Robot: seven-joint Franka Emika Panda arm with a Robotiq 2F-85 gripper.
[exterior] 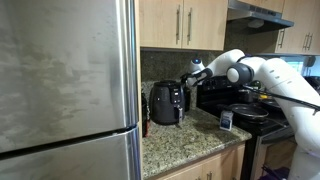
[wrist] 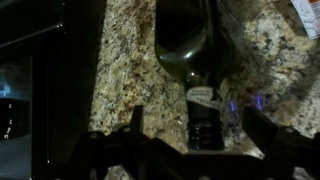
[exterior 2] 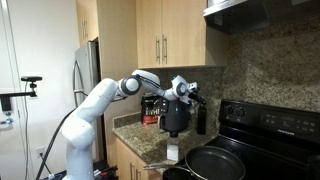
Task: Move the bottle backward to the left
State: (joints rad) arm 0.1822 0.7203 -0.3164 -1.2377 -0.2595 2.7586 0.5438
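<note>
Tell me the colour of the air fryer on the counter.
The air fryer is black; it shows best in an exterior view.

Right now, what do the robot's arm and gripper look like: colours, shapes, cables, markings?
The arm is white, built of thick rounded segments with darker bands at the joints. The gripper at its end is black and blocky. A black cable runs along the arm. No markings can be made out at this size.

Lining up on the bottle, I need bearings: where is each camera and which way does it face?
Exterior view: beside the steel refrigerator, facing the black stove; white arm enters at right.
Exterior view: at the stove end, facing the refrigerator; whole arm shows.
Wrist view: looking down at granite counter; open gripper frames slim dark bottle.
Both exterior views share the black air fryer.
</note>
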